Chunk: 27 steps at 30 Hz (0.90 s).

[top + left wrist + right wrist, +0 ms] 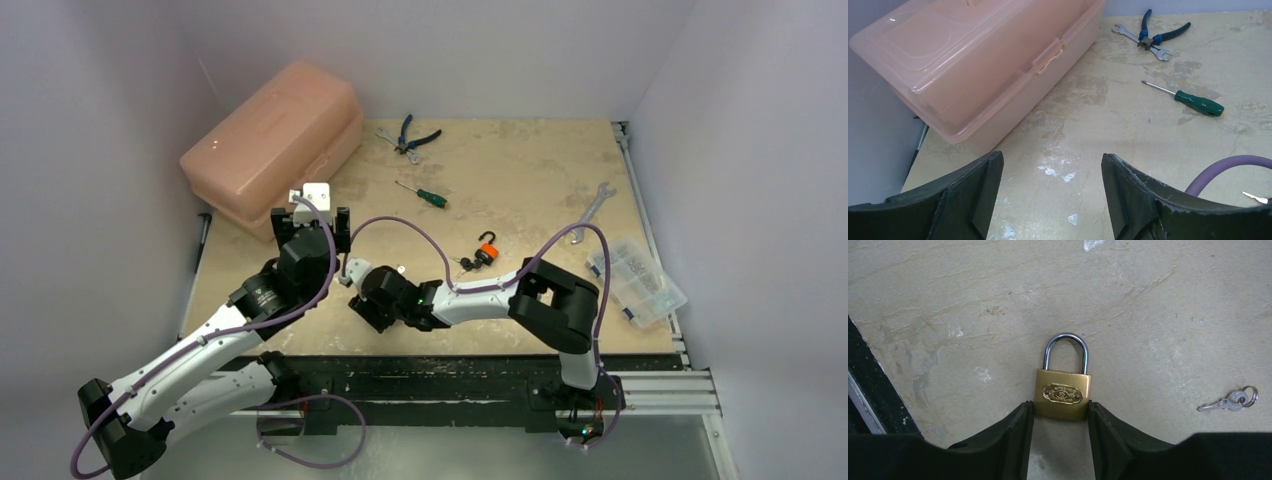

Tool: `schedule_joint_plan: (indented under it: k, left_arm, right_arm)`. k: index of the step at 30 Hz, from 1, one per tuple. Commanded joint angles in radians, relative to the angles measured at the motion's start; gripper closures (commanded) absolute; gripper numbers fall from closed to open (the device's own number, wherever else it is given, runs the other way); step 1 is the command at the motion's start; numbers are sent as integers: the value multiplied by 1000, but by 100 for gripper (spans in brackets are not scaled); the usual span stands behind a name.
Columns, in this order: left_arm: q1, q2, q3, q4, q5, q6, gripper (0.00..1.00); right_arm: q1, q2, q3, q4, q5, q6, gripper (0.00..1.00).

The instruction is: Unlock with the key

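A brass padlock with a steel shackle lies flat on the table, shackle pointing away from the wrist. My right gripper has its two fingertips pressed against the left and right sides of the lock's lower body. A small silver key on a ring lies on the table to the right of the lock, apart from it. In the top view the right gripper sits low over the table and hides the padlock. My left gripper hovers open over bare table near the pink box, with nothing between its fingers.
A pink plastic toolbox stands at the back left. Blue-handled pliers and a wrench, a green screwdriver, an orange padlock with keys, a second wrench and a clear parts box lie around. A purple cable loops nearby.
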Motion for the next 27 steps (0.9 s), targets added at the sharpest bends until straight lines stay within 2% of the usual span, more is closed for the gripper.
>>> schedule_joint_plan:
  k: [1,6,13,27]
  left_arm:
    - [10,-10,34,35,10,-12,24]
    - [11,-13,36,35,10,-11,25]
    - [12,-18,33,34,17,-12,25]
    - [18,-36,36,31,105,-32,24]
  right_arm:
    - [9,20,21,0,16,-19,55]
    - [11,22,11,8,28,-13,67]
    - [11,-15,-26,65,82,44,74]
    - [11,-222,-194,203,182,150,85]
